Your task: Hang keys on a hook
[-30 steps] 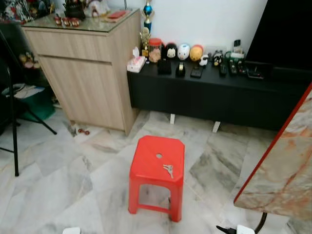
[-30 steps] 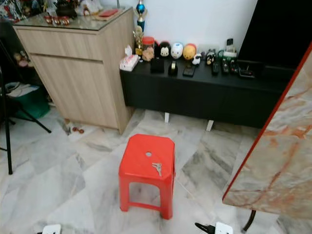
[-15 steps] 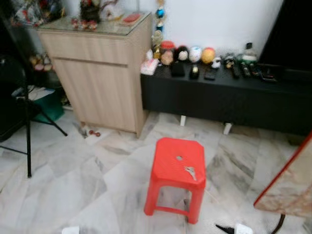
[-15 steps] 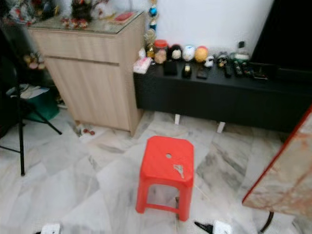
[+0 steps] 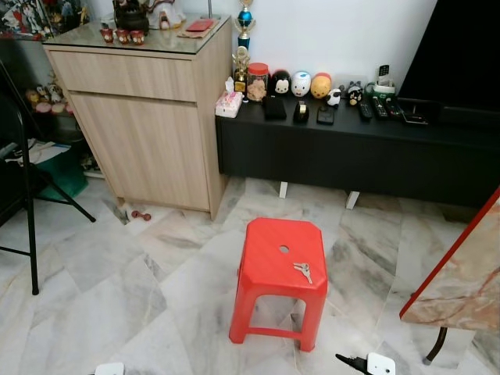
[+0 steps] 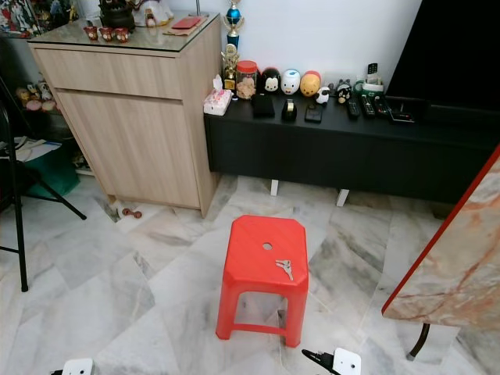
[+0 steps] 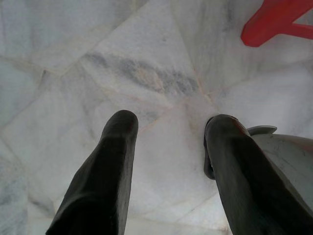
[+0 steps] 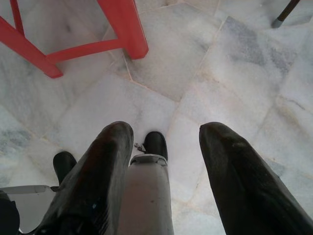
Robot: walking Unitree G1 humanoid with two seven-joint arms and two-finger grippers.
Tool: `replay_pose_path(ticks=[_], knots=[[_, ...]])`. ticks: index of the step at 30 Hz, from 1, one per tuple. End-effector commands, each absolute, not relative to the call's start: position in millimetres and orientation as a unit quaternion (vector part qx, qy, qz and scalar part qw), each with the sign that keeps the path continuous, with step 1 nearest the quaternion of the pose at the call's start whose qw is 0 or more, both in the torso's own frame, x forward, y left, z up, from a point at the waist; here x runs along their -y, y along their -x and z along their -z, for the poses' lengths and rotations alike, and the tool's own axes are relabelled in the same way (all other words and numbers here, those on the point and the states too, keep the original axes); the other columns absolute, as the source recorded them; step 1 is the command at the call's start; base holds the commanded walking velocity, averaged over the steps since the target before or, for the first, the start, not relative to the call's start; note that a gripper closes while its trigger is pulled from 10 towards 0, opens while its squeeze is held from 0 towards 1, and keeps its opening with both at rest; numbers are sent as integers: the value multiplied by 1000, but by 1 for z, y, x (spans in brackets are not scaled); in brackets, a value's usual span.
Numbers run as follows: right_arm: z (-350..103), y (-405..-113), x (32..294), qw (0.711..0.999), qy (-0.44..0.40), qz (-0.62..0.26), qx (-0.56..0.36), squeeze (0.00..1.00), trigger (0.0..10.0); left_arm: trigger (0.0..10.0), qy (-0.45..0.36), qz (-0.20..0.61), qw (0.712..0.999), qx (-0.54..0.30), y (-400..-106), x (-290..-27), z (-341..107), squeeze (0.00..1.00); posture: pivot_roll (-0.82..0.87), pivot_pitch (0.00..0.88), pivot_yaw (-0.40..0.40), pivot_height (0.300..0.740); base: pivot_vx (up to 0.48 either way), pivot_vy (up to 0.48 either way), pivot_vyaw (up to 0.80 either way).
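My left gripper (image 7: pixel 168 127) hangs low over the marble floor (image 7: pixel 146 73), its two black fingers spread apart with nothing between them; a red leg of the stool (image 7: pixel 279 19) lies off to one side. My right gripper (image 8: pixel 166 134) likewise hangs with fingers parted and empty above the floor, close to the stool's legs (image 8: pixel 122 29), with my own foot visible beneath it. From the head camera I see the red plastic stool (image 5: pixel 281 269) standing just ahead on the floor. The keys (image 5: pixel 303 270) lie flat on its seat, just beside the round hole in the middle and toward the right edge. Behind the stool stand a wooden cabinet (image 5: pixel 144 117) at left and a low black sideboard (image 5: pixel 351 152) carrying small figurines. A marble tabletop with a red edge (image 5: pixel 461 273) sits at right.
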State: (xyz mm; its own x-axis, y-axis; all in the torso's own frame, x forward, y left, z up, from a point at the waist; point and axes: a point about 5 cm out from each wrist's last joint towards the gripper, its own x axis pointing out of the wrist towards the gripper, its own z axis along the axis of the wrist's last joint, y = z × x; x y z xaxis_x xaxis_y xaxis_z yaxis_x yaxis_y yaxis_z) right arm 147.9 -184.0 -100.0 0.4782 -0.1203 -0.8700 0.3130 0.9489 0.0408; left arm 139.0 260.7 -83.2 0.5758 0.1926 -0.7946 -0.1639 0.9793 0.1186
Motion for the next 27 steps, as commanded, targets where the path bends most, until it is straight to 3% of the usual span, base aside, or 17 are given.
replay_pose_path(ticks=[1,23,24,27], knots=[[99,-149,186,855,-93,129,-494,0,10000,10000,-18,-93,885,-455,-138,-259,84,0,179,0,-10,740,0,0,0],[99,-149,184,859,-81,118,-492,0,10000,10000,-34,-75,882,-464,-136,-262,84,0,114,0,11,740,0,0,0],[99,-149,187,858,-89,135,-488,0,10000,10000,-26,-80,884,-460,-136,-262,84,0,119,0,41,740,0,0,0],[96,-154,192,865,-82,127,-479,0,10000,10000,1,-102,886,-452,-137,-259,85,0,125,0,20,740,0,0,0]])
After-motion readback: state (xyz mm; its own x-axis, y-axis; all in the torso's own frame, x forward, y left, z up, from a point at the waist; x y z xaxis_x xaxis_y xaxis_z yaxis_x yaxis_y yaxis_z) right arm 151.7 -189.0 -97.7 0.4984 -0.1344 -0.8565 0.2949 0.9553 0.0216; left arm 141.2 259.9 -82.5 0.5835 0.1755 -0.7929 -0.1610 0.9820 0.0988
